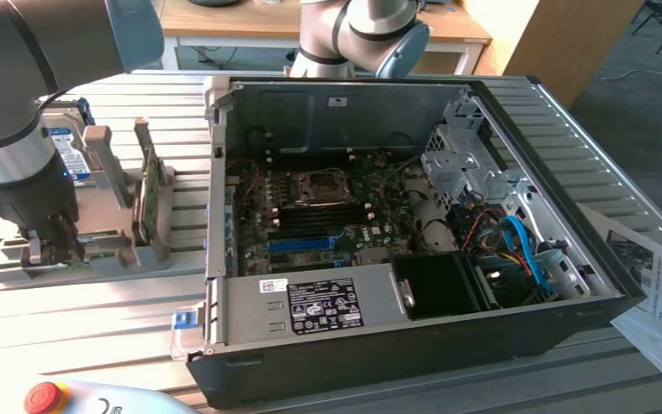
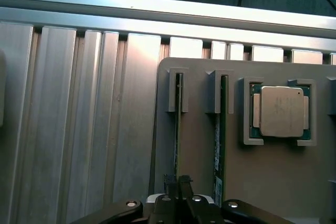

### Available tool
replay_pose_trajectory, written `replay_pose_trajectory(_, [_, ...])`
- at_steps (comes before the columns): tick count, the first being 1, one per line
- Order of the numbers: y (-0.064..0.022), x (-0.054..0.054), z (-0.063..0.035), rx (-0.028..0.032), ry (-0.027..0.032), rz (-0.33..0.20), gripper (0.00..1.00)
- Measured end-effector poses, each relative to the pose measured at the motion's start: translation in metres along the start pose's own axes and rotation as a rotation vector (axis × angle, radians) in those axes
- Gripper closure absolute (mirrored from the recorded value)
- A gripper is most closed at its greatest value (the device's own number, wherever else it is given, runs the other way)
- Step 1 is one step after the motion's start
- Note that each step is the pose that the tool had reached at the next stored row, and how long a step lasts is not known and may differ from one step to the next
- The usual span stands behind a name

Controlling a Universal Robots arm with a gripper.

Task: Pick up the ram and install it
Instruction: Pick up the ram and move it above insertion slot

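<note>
The gripper (image 2: 177, 183) hangs over the grey holder (image 2: 197, 150) on the tabletop (image 1: 113, 302), at the exterior view's left of the open computer case (image 1: 343, 108). Under it the ram (image 2: 178, 124) stands on edge in the slot farther from the processor (image 2: 282, 111); whether it is pinched cannot be told. A good grasp takes the top edge squarely, clear of the second stick (image 2: 221, 124), for a straight lift.

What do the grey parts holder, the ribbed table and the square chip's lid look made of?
Grey parts holder: probably plastic, matte and uniform, with moulded-looking slot walls.
Ribbed table: likely aluminium profiles, brushed silver sheen, straight grooves.
Square chip's lid: seemingly metal, pale satin plate on a green board.
</note>
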State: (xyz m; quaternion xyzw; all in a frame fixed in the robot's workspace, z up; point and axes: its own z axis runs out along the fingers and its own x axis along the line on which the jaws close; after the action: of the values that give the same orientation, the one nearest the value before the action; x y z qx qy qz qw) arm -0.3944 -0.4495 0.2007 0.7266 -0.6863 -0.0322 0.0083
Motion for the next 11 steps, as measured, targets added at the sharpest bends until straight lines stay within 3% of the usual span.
replay_pose_trajectory(2, [0.0, 0.0, 0.0, -0.0001, -0.0003, 0.0, 0.88])
replay_pose_trajectory(11, [0.0, 0.0, 0.0, -0.0001, -0.0002, 0.0, 0.88])
